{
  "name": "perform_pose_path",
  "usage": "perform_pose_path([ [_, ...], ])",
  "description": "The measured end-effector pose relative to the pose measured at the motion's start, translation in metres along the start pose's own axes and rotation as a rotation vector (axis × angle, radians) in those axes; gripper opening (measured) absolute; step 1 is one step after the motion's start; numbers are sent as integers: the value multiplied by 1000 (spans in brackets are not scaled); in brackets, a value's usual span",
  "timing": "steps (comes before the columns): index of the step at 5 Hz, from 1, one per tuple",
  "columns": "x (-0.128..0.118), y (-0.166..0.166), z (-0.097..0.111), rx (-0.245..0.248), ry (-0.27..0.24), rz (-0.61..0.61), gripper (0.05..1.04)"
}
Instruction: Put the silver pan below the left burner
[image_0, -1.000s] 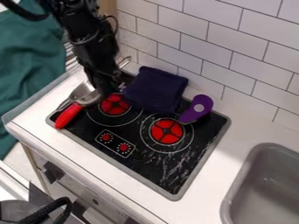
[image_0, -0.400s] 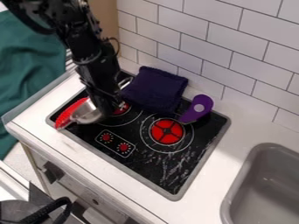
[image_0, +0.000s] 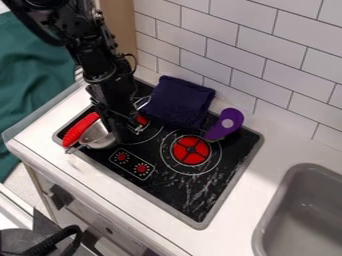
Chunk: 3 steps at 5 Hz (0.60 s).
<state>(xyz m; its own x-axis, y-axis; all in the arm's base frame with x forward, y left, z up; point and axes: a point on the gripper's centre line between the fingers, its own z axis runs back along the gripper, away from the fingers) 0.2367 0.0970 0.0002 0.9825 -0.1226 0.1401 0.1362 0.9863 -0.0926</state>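
The black gripper (image_0: 127, 134) hangs over the left part of the stove, covering much of the left burner (image_0: 141, 120). Against its left side is the silver pan (image_0: 99, 136), whose bowl lies between the gripper and a red object, over the stove's left front area. Part of the pan is hidden behind the gripper. A thin metal handle shows to the right of the arm, by the dark cloth. How the fingers stand on the pan is hidden.
A dark blue folded cloth (image_0: 179, 102) lies at the stove's back, with a purple utensil (image_0: 228, 124) to its right. The red object (image_0: 81, 129) lies along the stove's left edge. Right burner (image_0: 191, 150), tiled wall behind, grey sink (image_0: 300, 215) at right.
The gripper and the silver pan have moved toward the stove's front. The red object still lies along the left edge, to the left of the pan.
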Motion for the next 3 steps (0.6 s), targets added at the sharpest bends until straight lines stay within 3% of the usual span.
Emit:
perform_pose_path([
  [1, -3, -4, 11, 25, -36, 29, 488],
  [2, -3, -13, 31, 41, -111, 31, 801],
  [3, -3, -14, 46, 66, -128, 48, 1016],
])
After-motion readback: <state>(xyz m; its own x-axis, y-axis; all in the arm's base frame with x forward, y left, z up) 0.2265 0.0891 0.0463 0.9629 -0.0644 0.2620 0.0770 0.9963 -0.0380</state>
